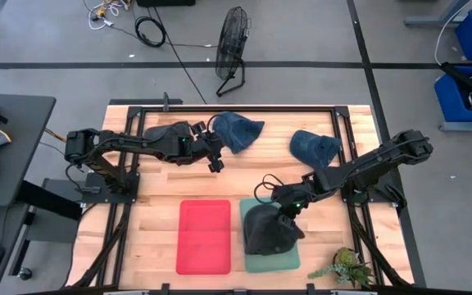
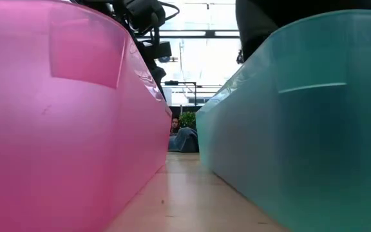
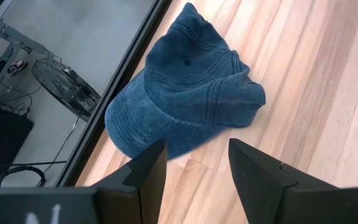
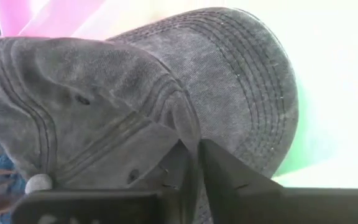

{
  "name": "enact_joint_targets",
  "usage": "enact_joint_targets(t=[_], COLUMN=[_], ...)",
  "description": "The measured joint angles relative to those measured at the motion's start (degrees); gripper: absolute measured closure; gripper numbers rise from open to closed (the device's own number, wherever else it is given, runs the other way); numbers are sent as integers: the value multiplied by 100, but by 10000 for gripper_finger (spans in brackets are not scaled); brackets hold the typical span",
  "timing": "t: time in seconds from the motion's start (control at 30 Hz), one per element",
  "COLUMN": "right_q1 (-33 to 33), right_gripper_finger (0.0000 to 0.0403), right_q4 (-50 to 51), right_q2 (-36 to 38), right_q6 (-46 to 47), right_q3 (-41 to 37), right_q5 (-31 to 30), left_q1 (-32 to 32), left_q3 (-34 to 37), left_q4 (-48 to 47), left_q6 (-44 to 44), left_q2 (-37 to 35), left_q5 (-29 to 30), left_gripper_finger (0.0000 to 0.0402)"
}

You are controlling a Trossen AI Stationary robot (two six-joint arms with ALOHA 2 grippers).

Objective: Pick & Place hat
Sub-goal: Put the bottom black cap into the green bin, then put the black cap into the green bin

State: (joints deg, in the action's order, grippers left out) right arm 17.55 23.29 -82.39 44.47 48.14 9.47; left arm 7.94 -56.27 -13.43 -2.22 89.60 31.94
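Note:
A dark grey cap (image 1: 267, 231) sits over the far part of the green bin (image 1: 279, 260); my right gripper (image 1: 289, 206) is shut on it. The right wrist view fills with this cap (image 4: 135, 93) and its stitched brim (image 4: 253, 81). My left gripper (image 1: 215, 157) is open and hovers just short of a blue denim cap (image 1: 238, 131) lying on the table near the far edge. In the left wrist view its fingers (image 3: 197, 168) stand apart with that cap (image 3: 185, 93) ahead of them, untouched. The empty red bin (image 1: 205, 236) stands left of the green one. My right gripper pinches a fold of the grey cap's crown (image 4: 185, 127), close to where the brim begins, between its two fingers. The fingers (image 4: 225, 168) come slanting down from the table's far right side. The cap hangs below them over the green bin; whether it rests on the bin's floor is hidden.
A second blue cap (image 1: 314, 147) lies on the table's far right, and another dark cap (image 1: 166, 133) lies under my left arm. A small plant (image 1: 347, 266) stands at the near right corner. In the low view the pink bin (image 2: 63, 129) and teal bin (image 2: 301, 129) block most sight.

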Motion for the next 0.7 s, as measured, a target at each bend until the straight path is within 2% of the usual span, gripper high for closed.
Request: enact_joint_targets(t=[0.2,0.37,0.53,0.7], right_q1=[-40,-57,-68,-115], right_gripper_finger=[291,251,234,233], right_q4=[-41,-40,141,1247], right_q2=[3,33,33,38], right_q6=[-109,-563,-1503,-2425], right_q3=[2,238,752,1472], right_q5=[-145,238,363,345], left_q1=[-2,-2,-4,-2], left_q3=[0,0,0,2], left_q4=[0,-31,-287,-916], left_q6=[-4,-192,-214,-148], left_q2=[2,2,-54,-388], left_q5=[-2,-2,-1,5], left_gripper_finger=[225,225,225,225])
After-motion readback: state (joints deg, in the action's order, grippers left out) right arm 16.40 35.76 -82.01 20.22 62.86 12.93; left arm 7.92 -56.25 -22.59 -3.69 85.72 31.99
